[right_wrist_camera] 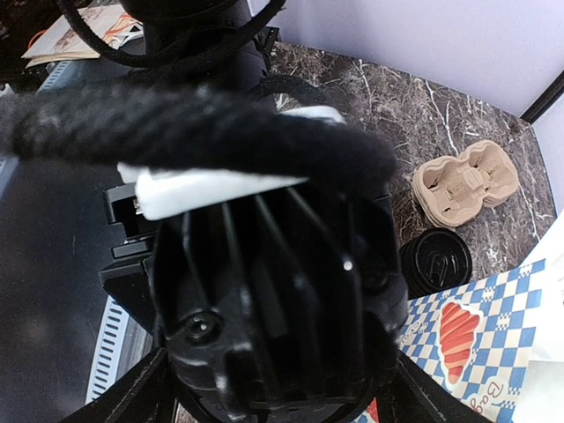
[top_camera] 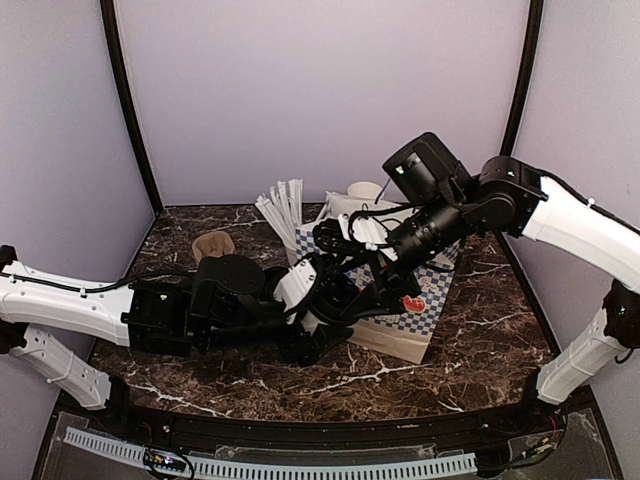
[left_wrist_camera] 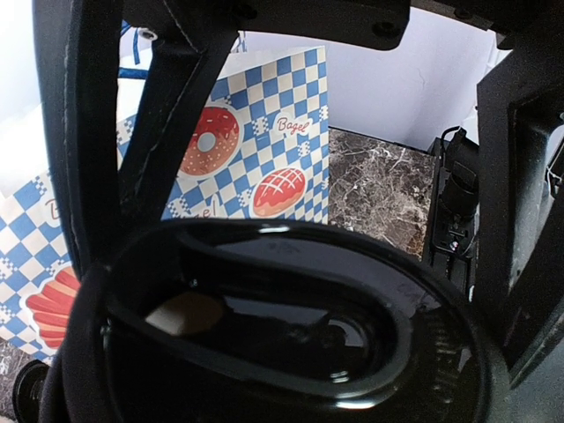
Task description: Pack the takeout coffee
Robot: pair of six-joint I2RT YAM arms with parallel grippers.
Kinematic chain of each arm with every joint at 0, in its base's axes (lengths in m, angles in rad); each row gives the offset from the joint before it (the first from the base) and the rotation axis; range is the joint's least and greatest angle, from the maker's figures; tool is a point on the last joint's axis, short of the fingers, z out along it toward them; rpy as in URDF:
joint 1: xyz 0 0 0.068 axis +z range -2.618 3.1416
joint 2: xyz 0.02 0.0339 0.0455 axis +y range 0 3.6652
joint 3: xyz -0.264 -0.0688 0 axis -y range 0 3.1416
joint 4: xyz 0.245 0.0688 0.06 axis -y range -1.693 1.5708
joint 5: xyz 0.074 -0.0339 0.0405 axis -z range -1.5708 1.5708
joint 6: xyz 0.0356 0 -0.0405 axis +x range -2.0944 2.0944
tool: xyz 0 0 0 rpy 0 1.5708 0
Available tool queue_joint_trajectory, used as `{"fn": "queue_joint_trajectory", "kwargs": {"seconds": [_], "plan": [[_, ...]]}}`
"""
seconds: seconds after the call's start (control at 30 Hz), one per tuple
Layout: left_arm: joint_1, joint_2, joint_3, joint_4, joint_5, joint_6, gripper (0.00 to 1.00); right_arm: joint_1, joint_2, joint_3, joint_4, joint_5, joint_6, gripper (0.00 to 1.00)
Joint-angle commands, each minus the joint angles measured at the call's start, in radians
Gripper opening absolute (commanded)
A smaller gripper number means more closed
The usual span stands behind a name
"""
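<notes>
A round black lid (left_wrist_camera: 291,335) with an oval recess fills the lower half of the left wrist view. It sits between the jaws of my left gripper (top_camera: 312,340), which is opening. A white cup shows under it. My right gripper (top_camera: 345,300) hangs right over the left one. Dark fingers (left_wrist_camera: 84,150) straddle the lid on both sides, and whether they touch it is hidden. In the right wrist view the left arm's black housing (right_wrist_camera: 273,300) blocks the jaws. A white paper cup (top_camera: 365,189) stands at the back, behind the bag.
A blue-checked paper bag (top_camera: 425,315) printed with pastries lies just right of both grippers. A cup of white straws (top_camera: 283,205) stands behind them. The brown pulp carrier (top_camera: 213,243) lies at the back left. Another black lid (right_wrist_camera: 434,262) lies on the table between the carrier and the bag.
</notes>
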Motion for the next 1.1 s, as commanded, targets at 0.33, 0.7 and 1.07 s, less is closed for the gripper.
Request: {"fn": "queue_joint_trajectory", "kwargs": {"seconds": [0.33,0.7,1.07], "plan": [[0.001,-0.047,0.034,-0.014,-0.07,-0.008,0.87,0.004,-0.016,0.016,0.033,0.068,0.02,0.6],[-0.008,-0.182,0.118,-0.351,-0.09,-0.018,0.99,-0.176,-0.072,0.163,-0.003,0.041,0.022,0.59],[0.245,0.044,0.575,-0.371,-0.061,0.111,0.98,-0.365,-0.14,0.319,0.008,0.094,0.048,0.58]]}}
